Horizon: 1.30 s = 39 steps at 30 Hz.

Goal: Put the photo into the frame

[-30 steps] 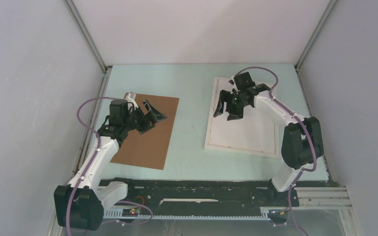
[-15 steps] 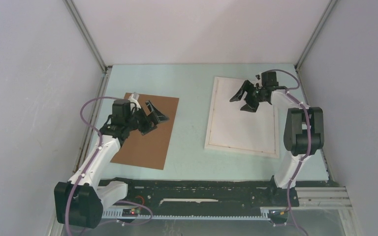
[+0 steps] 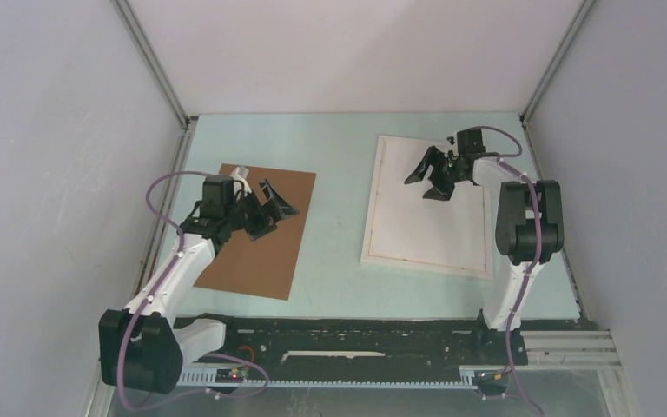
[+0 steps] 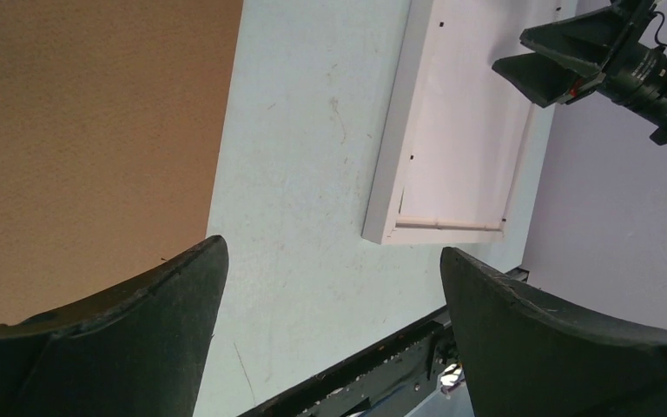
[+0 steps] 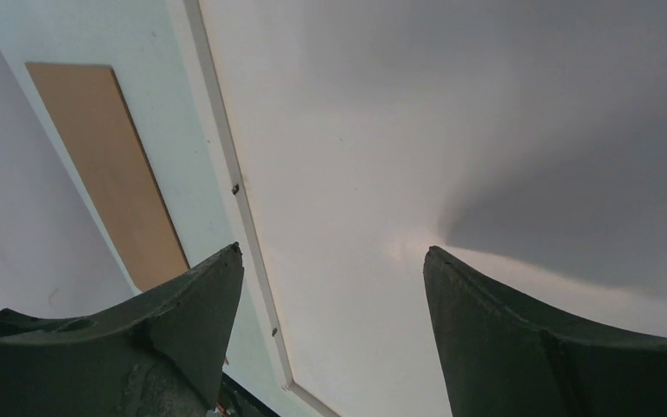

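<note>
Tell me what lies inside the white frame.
Inside the frame, only a plain white surface shows, filling the opening. No printed picture is visible on it, so what that surface is cannot be told. Anything under it is covered.

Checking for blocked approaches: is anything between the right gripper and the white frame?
Nothing visible. The right gripper hangs open above the frame's far half, with no object between them. The brown board lies apart on the left, under the left gripper.
</note>
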### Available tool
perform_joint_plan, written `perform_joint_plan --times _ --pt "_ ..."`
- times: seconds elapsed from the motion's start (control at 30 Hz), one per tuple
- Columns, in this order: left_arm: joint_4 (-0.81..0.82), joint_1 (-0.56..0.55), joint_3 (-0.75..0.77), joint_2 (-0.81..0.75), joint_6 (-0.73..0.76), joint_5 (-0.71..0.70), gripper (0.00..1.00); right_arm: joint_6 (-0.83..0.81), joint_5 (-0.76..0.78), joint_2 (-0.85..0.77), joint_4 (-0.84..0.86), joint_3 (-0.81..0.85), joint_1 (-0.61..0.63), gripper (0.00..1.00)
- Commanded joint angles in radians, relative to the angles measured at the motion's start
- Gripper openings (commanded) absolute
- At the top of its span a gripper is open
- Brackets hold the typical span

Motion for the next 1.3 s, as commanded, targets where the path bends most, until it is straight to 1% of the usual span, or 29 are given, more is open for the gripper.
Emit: perform_joint_plan --times 0.0,0.13,0.23,0.37,0.5,0.6,0.8,0.97,1.1,1.17,1.27 --pt "0.006 -0.006 0.022 0.013 0.029 -0.007 1.00 -0.022 -0.037 0.012 0.014 -0.020 0.006 0.83" --pt "0.004 -0.009 0.030 0.019 0.033 -0.014 1.00 -0.009 -0.086 -0.010 0.030 -0.018 0.005 0.83" --pt "-0.008 -0.040 0.047 0.025 0.056 -0.059 1.00 0.025 -0.122 -0.046 0.039 0.033 -0.003 0.83" --pt "-0.034 -0.106 0.087 0.042 0.062 -0.098 1.00 0.047 -0.062 -0.064 0.028 0.135 -0.023 0.85" --pt "-0.045 -0.172 0.110 0.040 0.050 -0.128 1.00 0.112 -0.073 -0.009 0.079 0.198 -0.072 0.86" --pt "-0.045 -0.205 0.111 0.042 0.038 -0.145 1.00 0.153 -0.075 0.065 0.117 0.270 -0.088 0.85" --pt "-0.045 -0.233 0.116 0.059 0.027 -0.172 1.00 0.219 -0.085 0.246 0.168 0.495 -0.092 0.85" --pt "-0.042 -0.244 0.124 0.092 0.021 -0.189 1.00 0.234 -0.047 0.411 0.164 0.682 -0.092 0.85" --pt "-0.023 -0.268 0.128 0.134 0.008 -0.185 1.00 0.238 -0.050 0.542 0.112 0.848 -0.090 0.84" --pt "-0.003 -0.284 0.123 0.160 -0.012 -0.172 1.00 0.237 -0.051 0.585 0.087 0.901 -0.086 0.84" --pt "0.027 -0.312 0.117 0.188 -0.034 -0.158 1.00 0.224 -0.048 0.608 0.078 0.903 -0.078 0.83"
